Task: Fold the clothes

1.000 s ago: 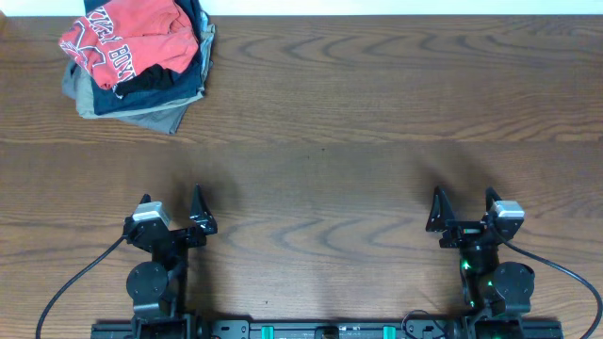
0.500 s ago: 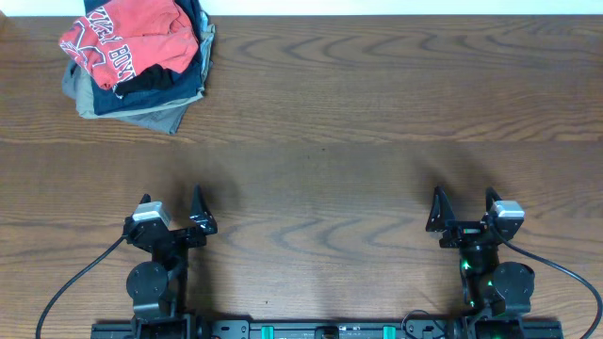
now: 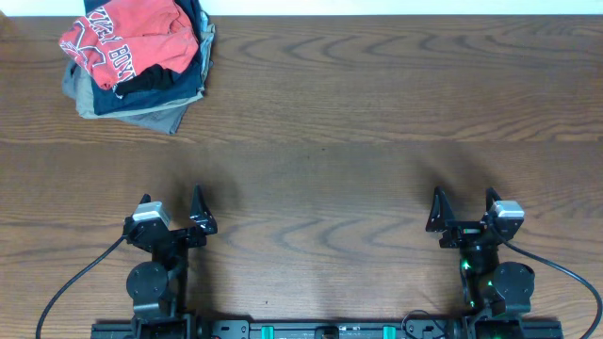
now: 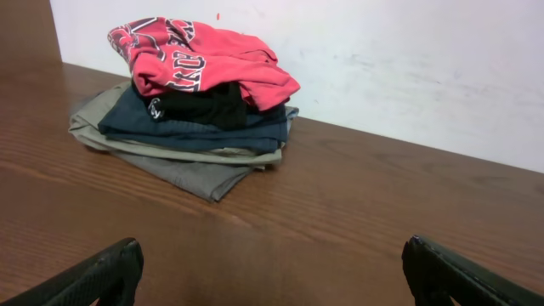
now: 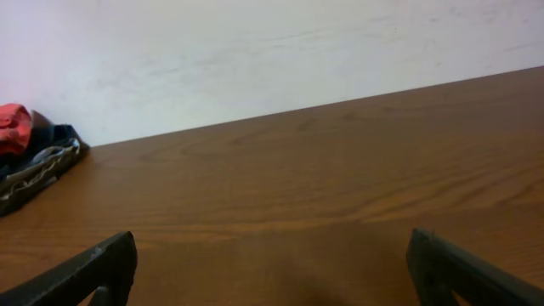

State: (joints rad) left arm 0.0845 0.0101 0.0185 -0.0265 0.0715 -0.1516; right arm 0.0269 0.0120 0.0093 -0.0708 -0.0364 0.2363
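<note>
Nearest, two grippers, left gripper (image 3: 172, 209) and right gripper (image 3: 465, 208), stand spread wide, holding nothing. At the wooden table's (image 3: 358, 141) far-left corner, one coral T-shirt (image 3: 127, 40), lettering partly reading "BON", tops three folded garments (image 3: 146, 99).

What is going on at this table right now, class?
Nothing is being handled yet. The left gripper and right gripper sit open near the table's front edge, holding nothing. The red T-shirt lies crumpled on top of a stack of folded dark garments at the far left corner, untouched.
</note>
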